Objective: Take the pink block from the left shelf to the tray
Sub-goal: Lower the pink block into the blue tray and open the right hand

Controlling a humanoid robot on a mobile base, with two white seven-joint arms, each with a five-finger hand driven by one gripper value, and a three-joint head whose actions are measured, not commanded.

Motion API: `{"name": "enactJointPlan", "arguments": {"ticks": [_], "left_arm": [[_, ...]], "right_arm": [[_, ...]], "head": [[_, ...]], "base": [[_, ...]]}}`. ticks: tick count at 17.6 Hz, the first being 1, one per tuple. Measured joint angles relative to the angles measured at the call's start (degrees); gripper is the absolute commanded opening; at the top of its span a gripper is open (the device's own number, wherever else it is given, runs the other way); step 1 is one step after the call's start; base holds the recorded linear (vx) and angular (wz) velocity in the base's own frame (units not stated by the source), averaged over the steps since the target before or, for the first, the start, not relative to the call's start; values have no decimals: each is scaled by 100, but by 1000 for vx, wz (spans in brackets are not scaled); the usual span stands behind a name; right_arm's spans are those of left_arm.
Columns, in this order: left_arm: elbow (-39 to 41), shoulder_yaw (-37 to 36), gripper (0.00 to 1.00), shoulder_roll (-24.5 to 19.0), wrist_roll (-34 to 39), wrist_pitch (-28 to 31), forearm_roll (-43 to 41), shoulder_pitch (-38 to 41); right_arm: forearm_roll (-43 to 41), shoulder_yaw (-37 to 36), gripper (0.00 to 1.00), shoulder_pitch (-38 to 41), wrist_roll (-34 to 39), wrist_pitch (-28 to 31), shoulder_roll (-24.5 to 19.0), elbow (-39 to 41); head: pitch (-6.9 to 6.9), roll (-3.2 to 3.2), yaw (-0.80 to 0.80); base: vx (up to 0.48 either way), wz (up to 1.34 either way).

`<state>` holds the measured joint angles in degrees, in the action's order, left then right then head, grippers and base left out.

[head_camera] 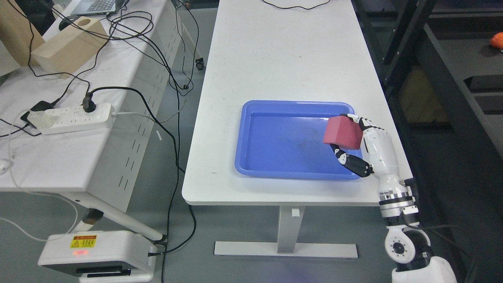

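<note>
Head view, right robot hand (363,147) pinching matte pink block (342,132), above glossy blue tray (251,157)

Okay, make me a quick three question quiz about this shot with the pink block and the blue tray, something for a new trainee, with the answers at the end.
1. True or false: the pink block already lies flat on the floor of the blue tray.
2. Which hand holds the block? A) left B) right C) neither
3. Fill in: the tray sits on the white ____.

Key:
1. False. The right hand holds it, and it appears to be above the tray's right end.
2. B. The arm comes in from the lower right.
3. Table.
</note>
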<state>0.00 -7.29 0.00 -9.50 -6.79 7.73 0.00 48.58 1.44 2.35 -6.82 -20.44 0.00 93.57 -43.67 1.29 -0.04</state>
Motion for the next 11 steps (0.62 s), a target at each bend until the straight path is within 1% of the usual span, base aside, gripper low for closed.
{"name": "enactJointPlan", "arguments": {"ticks": [3,11], "left_arm": [[0,0,100,0,0,0,0,0],[0,0,100,0,0,0,0,0]], "right_arm": [[55,72,3,34,262,135,0,-2],[274,303,4,284,1110,428,0,-6]], "head": [[0,0,0],[0,0,0]], "base": [[149,-40],[91,-2]]}}
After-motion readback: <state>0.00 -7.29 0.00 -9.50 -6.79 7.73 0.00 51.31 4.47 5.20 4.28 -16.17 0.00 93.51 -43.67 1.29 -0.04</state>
